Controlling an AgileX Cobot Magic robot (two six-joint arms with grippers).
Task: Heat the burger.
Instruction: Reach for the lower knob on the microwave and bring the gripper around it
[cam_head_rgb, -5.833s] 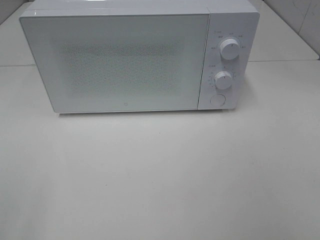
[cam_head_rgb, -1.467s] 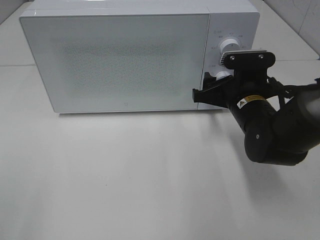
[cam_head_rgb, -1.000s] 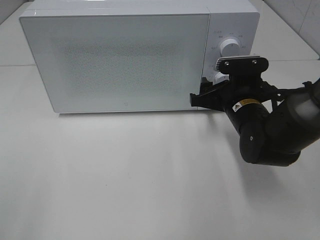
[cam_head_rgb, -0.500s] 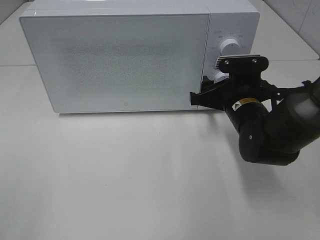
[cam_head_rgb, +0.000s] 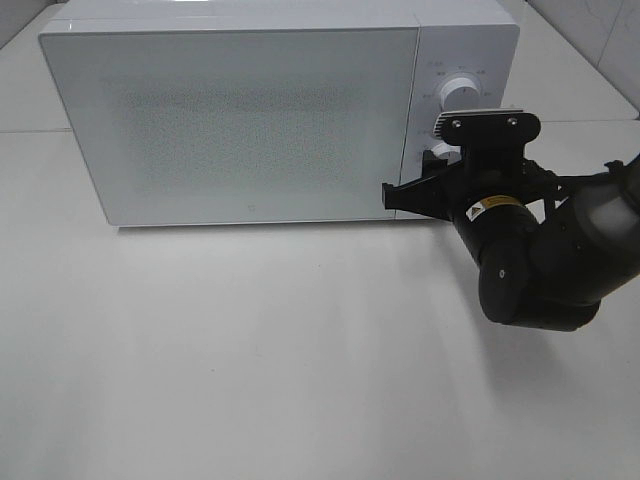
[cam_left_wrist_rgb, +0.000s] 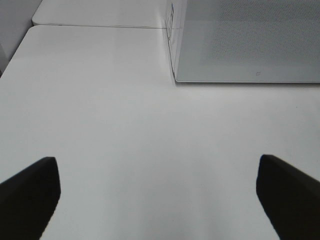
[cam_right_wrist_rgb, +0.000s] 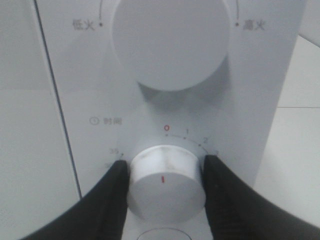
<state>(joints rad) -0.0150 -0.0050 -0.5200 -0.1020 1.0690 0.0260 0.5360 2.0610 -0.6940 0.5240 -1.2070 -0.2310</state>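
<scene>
The burger is out of view; the white microwave (cam_head_rgb: 240, 120) stands with its door closed. My right gripper (cam_head_rgb: 438, 158) is at the control panel, below the upper knob (cam_head_rgb: 460, 93). In the right wrist view its black fingers (cam_right_wrist_rgb: 112, 200) press both sides of the lower timer knob (cam_right_wrist_rgb: 165, 182), whose red mark points toward the 0. The right gripper (cam_right_wrist_rgb: 165, 172) is shut on that knob. My left gripper (cam_left_wrist_rgb: 159, 170) does not show in the high view; in its wrist view it hangs open over bare table, with nothing between its fingers (cam_left_wrist_rgb: 30, 187).
The white table (cam_head_rgb: 250, 350) spreads in front of the microwave (cam_left_wrist_rgb: 250, 40). A round button (cam_right_wrist_rgb: 162, 235) sits just under the timer knob, and the upper knob (cam_right_wrist_rgb: 170, 42) above it. The right arm (cam_head_rgb: 540, 260) reaches in from the right side.
The right gripper's fingers have closed in onto the timer knob over the last second. The right arm has barely shifted. The left gripper is unchanged.
</scene>
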